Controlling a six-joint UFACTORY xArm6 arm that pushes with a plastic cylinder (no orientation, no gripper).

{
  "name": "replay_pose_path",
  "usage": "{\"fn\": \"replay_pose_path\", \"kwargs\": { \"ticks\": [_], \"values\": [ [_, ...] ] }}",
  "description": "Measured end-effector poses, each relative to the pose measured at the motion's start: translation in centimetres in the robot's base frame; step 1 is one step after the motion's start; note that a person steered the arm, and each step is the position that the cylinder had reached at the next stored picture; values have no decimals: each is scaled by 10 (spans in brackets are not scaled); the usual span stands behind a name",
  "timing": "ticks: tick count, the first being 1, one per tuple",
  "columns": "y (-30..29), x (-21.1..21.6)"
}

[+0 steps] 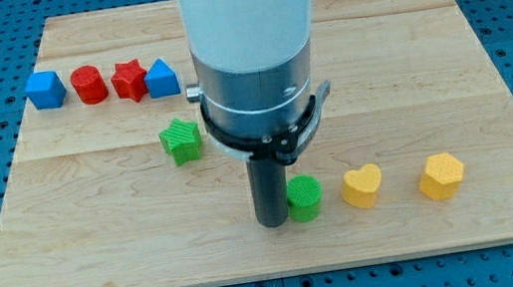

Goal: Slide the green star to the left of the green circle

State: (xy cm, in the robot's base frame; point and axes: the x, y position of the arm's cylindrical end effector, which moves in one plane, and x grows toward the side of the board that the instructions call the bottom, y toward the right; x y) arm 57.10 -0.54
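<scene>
The green star lies on the wooden board left of centre. The green circle sits lower, near the view's bottom centre. My tip stands on the board right against the green circle's left side, below and to the right of the green star. The arm's wide white and grey body hides the board above the tip.
A blue cube, red cylinder, red star and blue triangular block form a row at the view's upper left. A yellow heart and a yellow hexagon lie right of the green circle. The board's front edge runs below.
</scene>
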Motion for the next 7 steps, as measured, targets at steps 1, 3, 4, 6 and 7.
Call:
{"fn": "replay_pose_path", "kwargs": {
  "ticks": [1, 3, 4, 6, 7],
  "values": [
    [-8, 42],
    [28, 34],
    [28, 26],
    [37, 16],
    [35, 15]
  ]
}}
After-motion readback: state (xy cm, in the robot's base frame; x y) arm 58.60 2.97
